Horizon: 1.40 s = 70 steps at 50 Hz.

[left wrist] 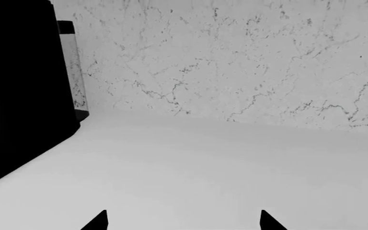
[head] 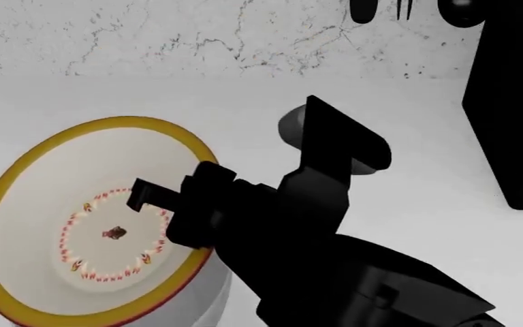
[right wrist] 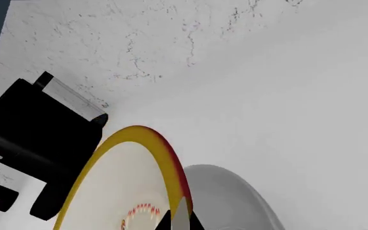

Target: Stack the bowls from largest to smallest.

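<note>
My right gripper (head: 166, 204) is shut on the rim of the medium cream bowl (head: 52, 225), which has a mustard-yellow rim and a red-dotted ring inside. The bowl is held steeply tilted, its inside facing the head camera. One finger (head: 144, 194) shows inside the bowl; the other is hidden behind its wall. In the right wrist view the gripper (right wrist: 181, 221) pinches that yellow rim (right wrist: 165, 153), with the plain light-grey bowl (right wrist: 235, 201) just beyond it. The grey bowl's wall (head: 214, 301) shows under the cream bowl's lower edge. My left gripper (left wrist: 184, 221) is open over bare white counter.
A black appliance (head: 511, 102) stands at the right against the marble wall. Dark utensils (head: 361, 10) hang at the top. Another black block (left wrist: 17, 86) stands near the left gripper. White counter (head: 425, 204) lies between.
</note>
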Tool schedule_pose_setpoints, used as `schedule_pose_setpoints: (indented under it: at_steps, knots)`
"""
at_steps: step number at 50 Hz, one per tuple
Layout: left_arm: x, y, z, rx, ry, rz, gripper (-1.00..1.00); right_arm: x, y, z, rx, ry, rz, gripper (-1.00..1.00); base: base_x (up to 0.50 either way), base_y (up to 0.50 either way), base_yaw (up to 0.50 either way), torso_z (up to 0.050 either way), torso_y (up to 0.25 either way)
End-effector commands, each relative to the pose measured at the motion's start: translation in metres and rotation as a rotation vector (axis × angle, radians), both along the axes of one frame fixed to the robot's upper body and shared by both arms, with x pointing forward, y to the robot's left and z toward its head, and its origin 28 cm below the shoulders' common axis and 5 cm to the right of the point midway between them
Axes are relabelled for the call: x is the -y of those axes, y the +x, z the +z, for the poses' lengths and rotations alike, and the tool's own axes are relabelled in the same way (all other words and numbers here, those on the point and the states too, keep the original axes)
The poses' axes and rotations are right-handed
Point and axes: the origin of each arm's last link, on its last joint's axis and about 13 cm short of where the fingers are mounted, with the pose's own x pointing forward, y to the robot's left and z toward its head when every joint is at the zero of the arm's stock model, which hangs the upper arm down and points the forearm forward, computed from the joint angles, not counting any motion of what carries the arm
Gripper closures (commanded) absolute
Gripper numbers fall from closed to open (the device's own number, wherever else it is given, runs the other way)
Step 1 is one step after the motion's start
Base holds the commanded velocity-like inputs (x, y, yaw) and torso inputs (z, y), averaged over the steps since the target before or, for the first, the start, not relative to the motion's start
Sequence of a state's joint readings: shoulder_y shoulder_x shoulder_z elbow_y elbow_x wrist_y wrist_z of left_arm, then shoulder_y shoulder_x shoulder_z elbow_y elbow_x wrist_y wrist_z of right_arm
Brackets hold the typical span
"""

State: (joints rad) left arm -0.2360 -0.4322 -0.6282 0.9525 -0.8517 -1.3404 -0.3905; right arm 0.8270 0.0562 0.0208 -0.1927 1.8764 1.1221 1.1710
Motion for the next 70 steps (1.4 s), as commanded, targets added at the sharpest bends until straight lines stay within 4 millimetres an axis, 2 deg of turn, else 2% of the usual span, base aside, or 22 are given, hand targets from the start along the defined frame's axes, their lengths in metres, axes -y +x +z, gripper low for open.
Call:
schedule_pose_setpoints:
  at_steps: [1,17,18,27,35,40,46,52,57,67,70]
  knots:
    - [0.0,-0.002,0.0,0.006,-0.009,-0.006,-1.0,-0.007,0.011,-0.013,-0.013,0.002,-0.02,1.0,0.0,0.0,0.0,0.0,0.0]
    - [0.0,-0.002,0.0,0.005,-0.01,-0.008,-1.0,-0.01,0.007,-0.02,-0.017,-0.024,-0.007,1.0,0.0,0.0,0.0,0.0,0.0]
    - [0.0,-0.002,0.0,0.005,-0.011,-0.009,-1.0,-0.01,0.007,-0.02,-0.015,-0.028,-0.003,-1.0,0.0,0.0,0.0,0.0,0.0]
    - [0.0,-0.002,-0.001,0.0,-0.011,-0.014,-1.0,-0.008,0.005,-0.018,0.02,-0.062,0.0,-1.0,0.0,0.0,0.0,0.0,0.001]
    - [0.001,-0.003,0.0,0.001,-0.01,-0.014,-1.0,-0.006,-0.005,-0.007,0.242,-0.219,-0.054,-1.0,0.0,0.0,0.0,0.0,0.0]
    - [0.001,-0.003,-0.001,-0.001,-0.009,-0.014,-1.0,0.003,-0.014,0.005,0.305,-0.254,-0.087,-1.0,0.0,0.0,0.0,0.0,0.0]
    - [0.001,-0.003,0.0,-0.002,-0.008,-0.016,-1.0,0.021,-0.024,0.012,0.363,-0.315,-0.138,-1.0,0.0,0.0,0.0,0.0,0.0]
    - [0.001,-0.003,0.0,-0.005,-0.008,-0.018,-1.0,0.049,-0.047,0.026,0.382,-0.392,-0.164,-1.0,0.0,0.0,0.0,0.0,0.0]
    - [0.002,-0.004,-0.001,-0.006,-0.005,-0.023,-1.0,0.076,-0.07,0.017,0.334,-0.469,-0.193,-1.0,0.0,0.0,0.0,0.0,0.0]
    - [0.001,-0.004,-0.002,-0.01,-0.005,-0.017,-1.0,0.11,-0.098,0.001,0.238,-0.547,-0.245,-1.0,0.0,0.0,0.0,0.0,0.0]
    - [0.001,-0.005,-0.002,-0.012,-0.002,-0.022,-1.0,0.119,-0.108,-0.01,0.184,-0.561,-0.263,-1.0,0.0,0.0,0.0,0.0,0.0]
